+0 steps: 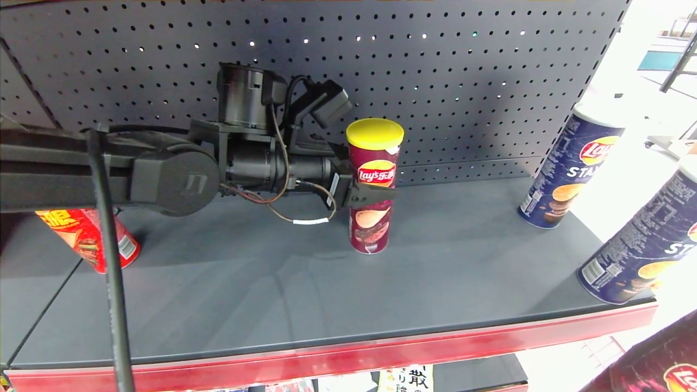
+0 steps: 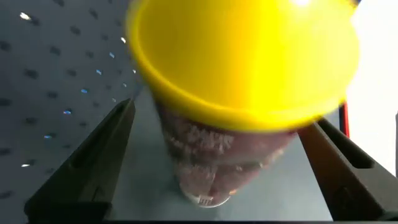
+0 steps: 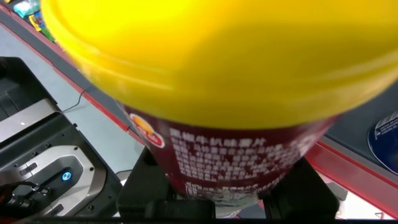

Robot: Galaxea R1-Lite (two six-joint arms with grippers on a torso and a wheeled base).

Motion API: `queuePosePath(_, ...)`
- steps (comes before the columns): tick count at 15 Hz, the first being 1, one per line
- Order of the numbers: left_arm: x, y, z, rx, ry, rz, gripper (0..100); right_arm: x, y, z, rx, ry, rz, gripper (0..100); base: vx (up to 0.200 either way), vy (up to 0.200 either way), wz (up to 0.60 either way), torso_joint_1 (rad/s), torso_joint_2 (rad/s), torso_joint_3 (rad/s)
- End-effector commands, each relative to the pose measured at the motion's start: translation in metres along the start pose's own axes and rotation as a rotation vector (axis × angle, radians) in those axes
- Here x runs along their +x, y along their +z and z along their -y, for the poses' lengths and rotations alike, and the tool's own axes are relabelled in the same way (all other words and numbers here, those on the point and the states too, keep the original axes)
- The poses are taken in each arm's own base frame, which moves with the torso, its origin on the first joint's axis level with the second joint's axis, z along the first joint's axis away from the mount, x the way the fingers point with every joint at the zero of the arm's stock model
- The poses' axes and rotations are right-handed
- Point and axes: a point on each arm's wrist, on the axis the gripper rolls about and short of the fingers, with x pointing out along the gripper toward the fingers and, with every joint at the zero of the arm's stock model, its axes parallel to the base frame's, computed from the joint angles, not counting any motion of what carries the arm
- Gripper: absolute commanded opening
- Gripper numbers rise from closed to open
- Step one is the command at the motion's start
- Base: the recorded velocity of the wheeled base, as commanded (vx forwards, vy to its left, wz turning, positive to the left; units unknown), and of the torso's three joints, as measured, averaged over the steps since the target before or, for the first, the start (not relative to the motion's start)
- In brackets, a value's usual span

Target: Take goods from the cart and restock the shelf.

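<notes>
Left claw (image 1: 374, 188) gapes around the upright maroon can (image 1: 372, 231); right claw (image 3: 217, 202) grips a second can (image 3: 236, 155).

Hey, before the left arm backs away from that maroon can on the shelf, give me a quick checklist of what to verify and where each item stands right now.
1. The maroon can stands upright with its base on the shelf: ok.
2. The left gripper has its fingers off the can, a gap on each side: ok.
3. Bare shelf to that can's right for the next one: ok.
4. The right gripper is shut on the second maroon can: ok.
5. The red can is out of the left arm's way back: cannot tell, the arm hides its top.
</notes>
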Motion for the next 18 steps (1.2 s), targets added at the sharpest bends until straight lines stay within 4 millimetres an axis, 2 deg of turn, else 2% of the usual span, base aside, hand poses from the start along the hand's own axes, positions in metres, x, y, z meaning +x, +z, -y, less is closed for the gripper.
queuePosePath(1, 0.006, -0.003, 0.000, -0.004, -0.008, -0.006, 100, 0.000, -0.001, 0.000, 0.001, 0.002, -0.004, 0, 0.000, 0.000, 0.00, 0.000, 0.00, 0.000)
queuePosePath(3, 0.009, -0.002, -0.002, 0.000, -0.007, 0.002, 100, 0.001, -0.002, 0.000, 0.002, 0.001, -0.007, 0, 0.000, 0.000, 0.00, 0.000, 0.00, 0.000)
queuePosePath(4, 0.011, -0.003, -0.003, 0.000, -0.006, 0.002, 0, 0.001, -0.002, 0.000, 0.002, 0.002, -0.008, 0, 0.000, 0.000, 0.00, 0.000, 0.00, 0.000)
queuePosePath(10, 0.011, 0.000, 0.010, -0.015, -0.041, 0.000, 0, 0.001, -0.002, 0.000, 0.003, 0.001, -0.007, 0, 0.000, 0.000, 0.00, 0.000, 0.00, 0.000)
queuePosePath(12, 0.000, 0.002, 0.021, -0.020, -0.055, -0.005, 0, 0.001, -0.002, 0.000, 0.003, 0.003, -0.005, 0, 0.000, 0.000, 0.00, 0.000, 0.00, 0.000)
queuePosePath(15, -0.027, 0.006, 0.053, -0.051, -0.092, -0.014, 0, 0.001, -0.001, 0.000, 0.002, 0.002, -0.004, 0, 0.000, 0.000, 0.00, 0.000, 0.00, 0.000)
queuePosePath(18, -0.041, 0.008, 0.072, -0.056, -0.115, -0.013, 0, 0.001, -0.001, 0.000, 0.002, 0.002, -0.004, 0, 0.000, 0.000, 0.00, 0.000, 0.00, 0.000)
